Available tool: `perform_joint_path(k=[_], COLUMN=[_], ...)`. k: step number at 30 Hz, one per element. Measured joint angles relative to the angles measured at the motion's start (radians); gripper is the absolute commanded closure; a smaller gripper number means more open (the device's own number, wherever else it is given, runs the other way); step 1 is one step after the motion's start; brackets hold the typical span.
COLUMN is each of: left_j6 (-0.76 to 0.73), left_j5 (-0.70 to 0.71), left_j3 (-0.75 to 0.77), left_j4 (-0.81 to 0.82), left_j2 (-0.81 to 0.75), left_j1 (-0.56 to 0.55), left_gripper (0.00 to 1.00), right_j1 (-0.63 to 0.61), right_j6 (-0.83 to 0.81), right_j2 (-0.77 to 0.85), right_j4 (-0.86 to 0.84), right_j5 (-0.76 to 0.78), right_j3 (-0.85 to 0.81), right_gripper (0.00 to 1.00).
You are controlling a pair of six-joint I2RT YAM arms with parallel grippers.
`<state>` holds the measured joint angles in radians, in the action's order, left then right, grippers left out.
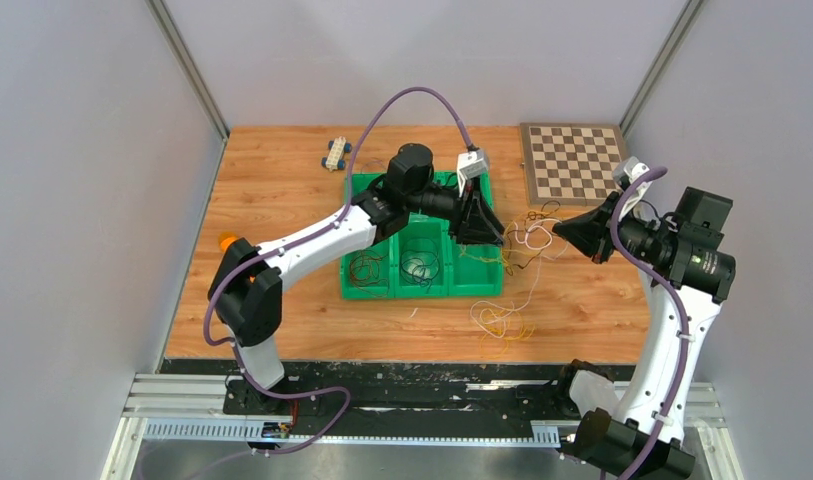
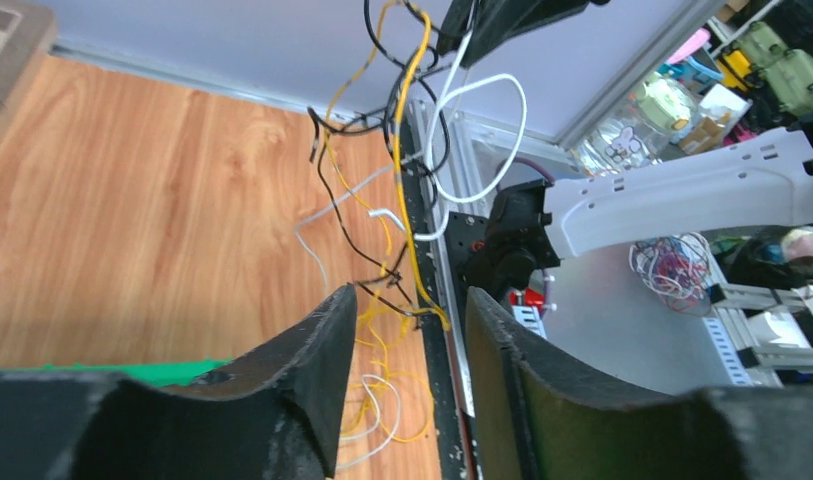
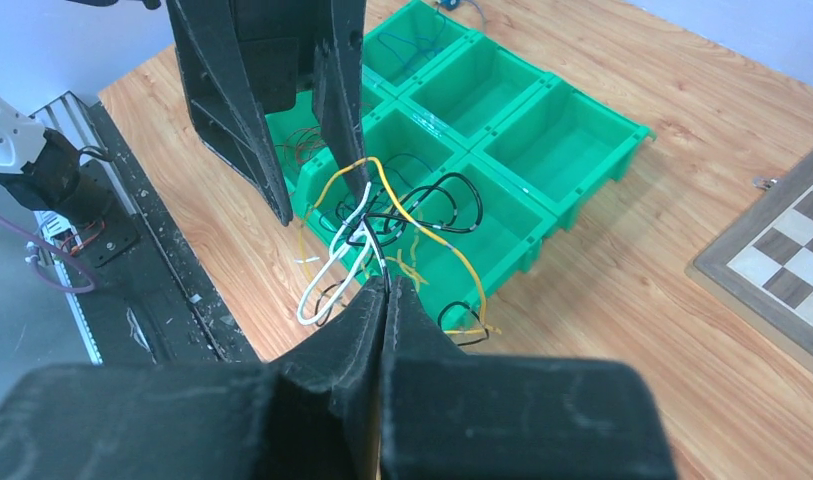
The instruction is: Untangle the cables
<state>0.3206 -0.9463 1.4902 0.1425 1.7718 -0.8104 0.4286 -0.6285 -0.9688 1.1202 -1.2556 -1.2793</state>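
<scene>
From above, the left gripper (image 1: 479,235) is reaching over the right end of the green tray (image 1: 367,292), which is sitting mid-worktop. The right gripper (image 1: 560,228) is pointing at it from the right. A knot of cables (image 1: 530,238) is hanging between the two, just off the tray's right edge. Another loose heap, mostly yellow and white, is lying on the worktop (image 1: 282,200) toward the near edge. A few thin strands are sitting in the tray's near compartments. A chessboard (image 1: 572,162) is lying in the far right corner and a toy car (image 1: 335,153) is standing by the far edge.

In the left wrist view, the left gripper (image 2: 410,350) is standing open, its fingers (image 2: 317,370) well apart. Yellow, black and white cables (image 2: 407,160) are dangling in front of the gap, and the lowest strands are dipping between the fingertips (whether any is touching a pad, I cannot tell). The bundle is hanging from the right gripper (image 2: 502,15) at the top edge. More yellow and white loops are lying on the worktop below.

In the right wrist view, the right gripper (image 3: 385,295) is pressing its fingers fully together and pinching the cables (image 3: 402,215) at its tip. White loops are drooping to the left and a yellow strand is arching to the right. The left gripper (image 3: 320,200) is hanging just beyond the knot with its fingers spread, and the yellow strand is running up beside one fingertip. The tray (image 3: 582,150) is lying behind, with the chessboard (image 3: 772,250) at the right edge.
</scene>
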Motion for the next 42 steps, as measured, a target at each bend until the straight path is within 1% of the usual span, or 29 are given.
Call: perform_joint_path(k=[4,9,18,22,24,26,27,28,29,30,31,33,37,42], left_j6=[0.036,0.069,0.117,0.132,0.147,0.171,0.189,0.208,0.227,0.248,0.269,0.299,0.312,0.321], left_j5=[-0.019,-0.043,-0.091,-0.094,-0.092,-0.090,-0.089,-0.089,-0.089,-0.089,-0.092,-0.091,-0.080,-0.062], left_j3=[-0.040,-0.041,-0.040,-0.020,-0.003,0.012,0.014,0.016,0.016,0.016,0.016,0.019,0.056,0.196], left_j4=[0.026,0.058,0.108,0.112,0.113,0.122,0.133,0.146,0.158,0.174,0.195,0.237,0.242,0.255], left_j2=[-0.003,-0.003,0.002,0.027,0.045,0.063,0.069,0.073,0.074,0.075,0.075,0.072,0.047,0.007], left_j1=[0.000,0.000,-0.005,-0.014,-0.017,-0.018,-0.019,-0.019,-0.019,-0.019,-0.019,-0.019,-0.019,-0.019], left_gripper=[0.56,0.61,0.62,0.62,0.63,0.70,0.79,0.85,0.96,0.98,1.00,1.00,1.00,1.00], right_j1=[0.000,0.000,-0.013,-0.016,-0.016,-0.016,-0.016,-0.016,-0.016,-0.016,-0.016,-0.016,-0.016,-0.033], right_j6=[0.021,0.053,0.102,0.111,0.114,0.115,0.115,0.115,0.115,0.115,0.118,0.127,0.134,0.134], right_j2=[0.008,0.016,0.031,0.040,0.045,0.047,0.048,0.049,0.049,0.049,0.049,0.051,0.048,0.000], right_j4=[-0.015,-0.043,-0.095,-0.108,-0.112,-0.116,-0.119,-0.124,-0.132,-0.141,-0.158,-0.200,-0.304,-0.433], right_j5=[0.008,0.023,0.041,0.043,0.043,0.044,0.045,0.049,0.055,0.062,0.069,0.094,0.161,0.250], right_j3=[0.011,0.023,0.047,0.061,0.069,0.077,0.083,0.089,0.098,0.108,0.123,0.172,0.301,0.449], right_gripper=[1.00,1.00,1.00,1.00,1.00,1.00,1.00,0.98,0.96,0.95,0.95,0.92,0.92,0.93])
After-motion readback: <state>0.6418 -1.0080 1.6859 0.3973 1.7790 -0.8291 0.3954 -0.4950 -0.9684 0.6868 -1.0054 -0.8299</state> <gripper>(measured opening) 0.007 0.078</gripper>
